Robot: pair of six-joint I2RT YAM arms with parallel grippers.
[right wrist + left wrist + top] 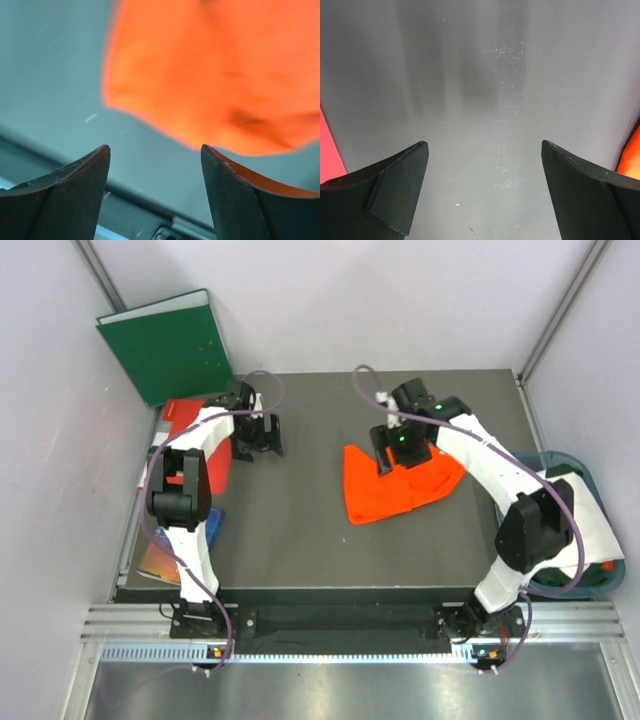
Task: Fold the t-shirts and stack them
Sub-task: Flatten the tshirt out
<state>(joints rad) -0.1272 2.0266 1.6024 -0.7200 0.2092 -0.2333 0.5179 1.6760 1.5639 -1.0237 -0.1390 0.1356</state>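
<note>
The orange t-shirt (395,490), 3 o'clock of centre: plain, bright. The binder (168,345), 10 o'clock: plain green. The folder (183,412), 9 o'clock: red. The table (300,530): dark grey. The basket (598,478), far 3 o'clock: teal.

From above and behind my bases, the top camera looks down over the whole table (300,540). My left wrist camera peers past its own fingers (390,195) at bare tabletop, close. The right wrist camera sits just as close — it shares the orange t-shirt (210,75) with the top view.
</note>
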